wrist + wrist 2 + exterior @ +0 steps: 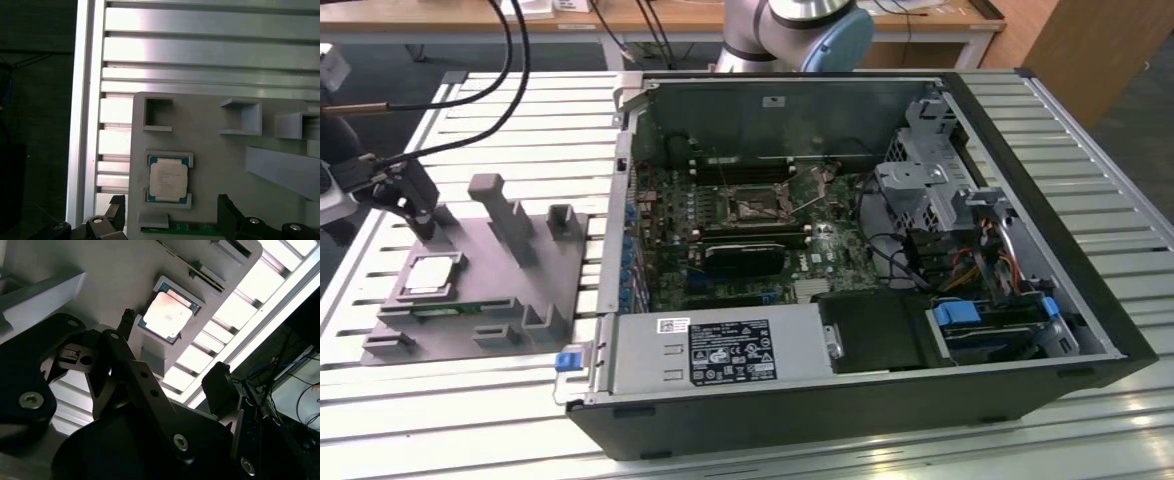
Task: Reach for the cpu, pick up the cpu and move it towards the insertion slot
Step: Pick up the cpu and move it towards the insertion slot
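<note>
Exterior view's left, mid-height: cpu (pixel 430 275) lying flat in its recess on grey holder tray (pixel 494 290), judged light, rigid, slick-topped, delicate underneath, best taken by opposite edges; tool (pixel 416 215) hovers near above it, opened wide, holding nothing

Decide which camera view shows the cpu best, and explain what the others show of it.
The first wrist view: the cpu faces the camera squarely, its whole top visible, seated in the grey holder tray. The second wrist view shows it skewed, under glare. The exterior view shows it from afar, at the exterior view's left.
</note>
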Robot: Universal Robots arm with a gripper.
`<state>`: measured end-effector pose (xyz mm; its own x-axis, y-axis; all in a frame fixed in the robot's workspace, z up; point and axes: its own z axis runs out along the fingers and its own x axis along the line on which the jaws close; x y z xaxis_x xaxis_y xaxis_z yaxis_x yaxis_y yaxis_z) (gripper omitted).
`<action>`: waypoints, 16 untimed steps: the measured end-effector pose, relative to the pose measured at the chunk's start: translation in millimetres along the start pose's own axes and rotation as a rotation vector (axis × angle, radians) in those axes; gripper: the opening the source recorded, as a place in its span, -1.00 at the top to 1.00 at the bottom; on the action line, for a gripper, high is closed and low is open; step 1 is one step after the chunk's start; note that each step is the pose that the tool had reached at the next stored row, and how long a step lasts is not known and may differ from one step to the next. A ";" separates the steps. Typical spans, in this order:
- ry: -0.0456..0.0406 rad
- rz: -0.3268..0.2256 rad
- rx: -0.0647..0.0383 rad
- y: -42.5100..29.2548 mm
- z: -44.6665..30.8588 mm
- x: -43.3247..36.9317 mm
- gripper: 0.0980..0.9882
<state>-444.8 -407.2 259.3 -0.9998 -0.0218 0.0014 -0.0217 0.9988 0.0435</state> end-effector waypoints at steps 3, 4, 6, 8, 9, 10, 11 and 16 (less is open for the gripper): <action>0.0000 0.000 0.000 -0.3 3.9 0.1 -0.62; 0.0000 0.000 0.000 -0.4 5.3 0.2 -0.62; 0.0001 0.000 0.000 -0.6 7.9 0.2 -0.62; -0.0001 0.000 0.000 -0.7 10.9 0.3 -0.62; 0.0000 0.000 0.000 -0.8 12.2 0.4 -0.62; -0.0001 0.000 0.000 -0.9 13.7 0.4 -0.62; 0.0000 0.000 0.000 -1.1 15.2 0.4 -0.62; -0.0010 0.000 0.000 -2.1 23.0 0.4 -0.62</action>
<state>-445.3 -408.4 236.2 -0.9998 -0.0218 0.0004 -0.0218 0.9988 0.0434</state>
